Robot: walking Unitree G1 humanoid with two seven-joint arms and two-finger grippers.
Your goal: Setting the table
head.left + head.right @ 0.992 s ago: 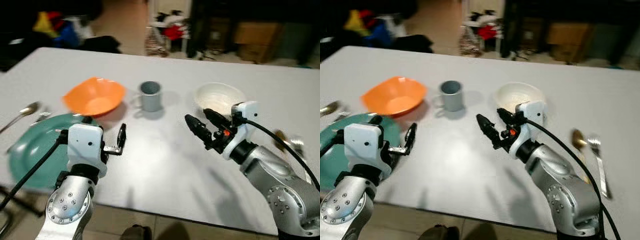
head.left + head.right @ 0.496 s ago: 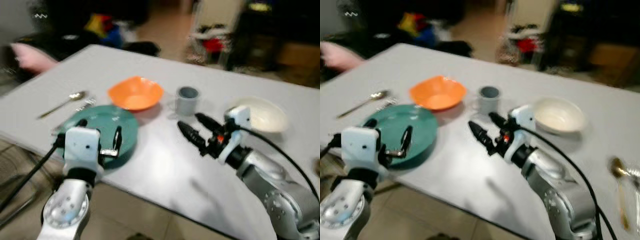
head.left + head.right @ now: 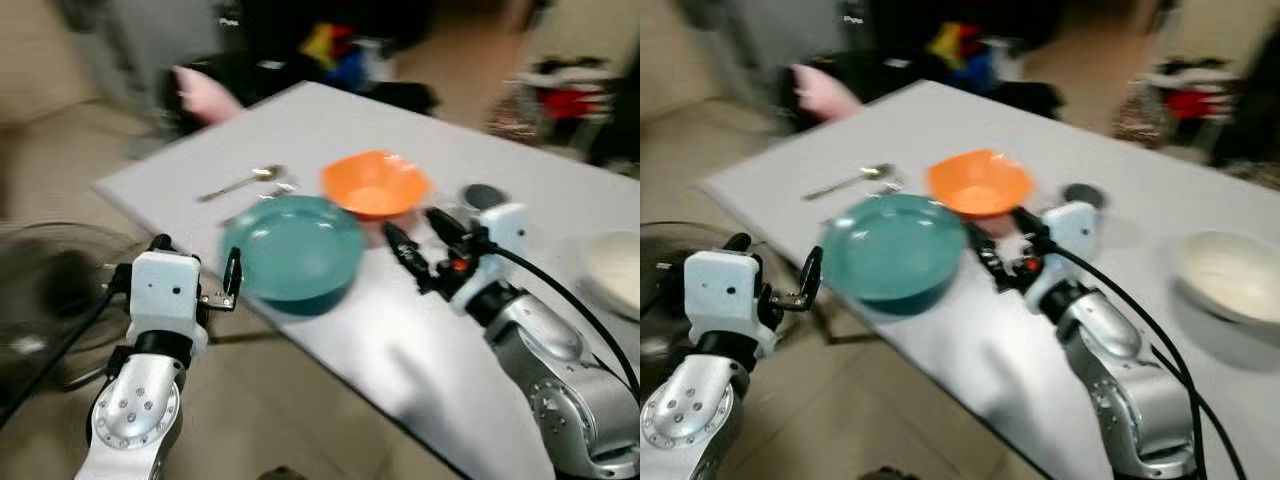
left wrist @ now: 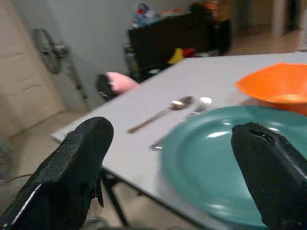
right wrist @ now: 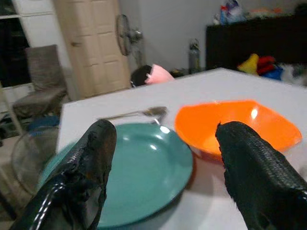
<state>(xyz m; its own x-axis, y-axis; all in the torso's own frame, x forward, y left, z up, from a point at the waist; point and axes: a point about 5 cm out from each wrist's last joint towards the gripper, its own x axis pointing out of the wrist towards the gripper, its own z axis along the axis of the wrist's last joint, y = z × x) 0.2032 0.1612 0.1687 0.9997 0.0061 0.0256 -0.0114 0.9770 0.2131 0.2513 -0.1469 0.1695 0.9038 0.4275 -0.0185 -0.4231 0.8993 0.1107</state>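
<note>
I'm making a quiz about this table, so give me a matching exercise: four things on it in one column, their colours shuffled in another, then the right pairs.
Things:
1. plate
2. bowl next to the plate
3. cup
4. bowl at the far right

Colours:
A. grey
B. cream white
C. teal green
D. orange

Pairs: 1-C, 2-D, 3-A, 4-B

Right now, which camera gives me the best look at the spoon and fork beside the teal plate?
The left wrist view: the spoon and fork lie sharp on the white table beyond the teal plate. The right wrist view shows them smaller and partly hidden behind the plate's rim; both eye views show them small and blurred.
</note>
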